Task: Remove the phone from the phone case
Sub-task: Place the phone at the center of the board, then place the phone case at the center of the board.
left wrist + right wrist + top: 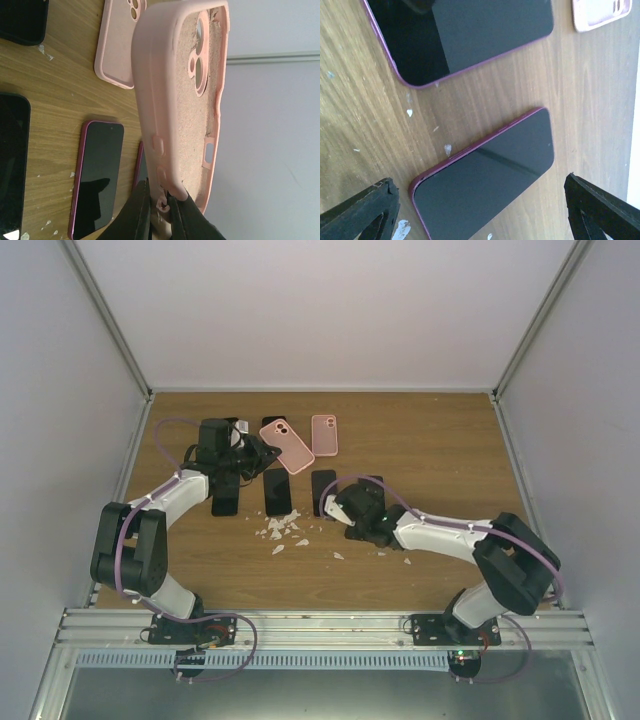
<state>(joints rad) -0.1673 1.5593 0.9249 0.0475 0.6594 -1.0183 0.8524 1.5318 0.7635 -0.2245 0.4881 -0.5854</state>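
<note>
My left gripper [162, 210] is shut on the edge of an empty pink phone case [180, 95] and holds it tilted above the table; in the top view the case [287, 446] sits in front of the left gripper [245, 455]. My right gripper [482, 210] is open, low over the table, with its fingers [365, 210] on either side of a phone with a maroon frame [490, 170] lying screen up. In the top view the right gripper [350, 506] hovers by the dark phones [323, 490].
A second maroon-framed phone [465, 35] lies just beyond. Another empty pink case [324, 434] lies on the table, also in the left wrist view [116, 45]. Two black phones [277, 492] [225, 495] lie to the left. White flecks [283, 527] litter the wood. Grey walls enclose the table.
</note>
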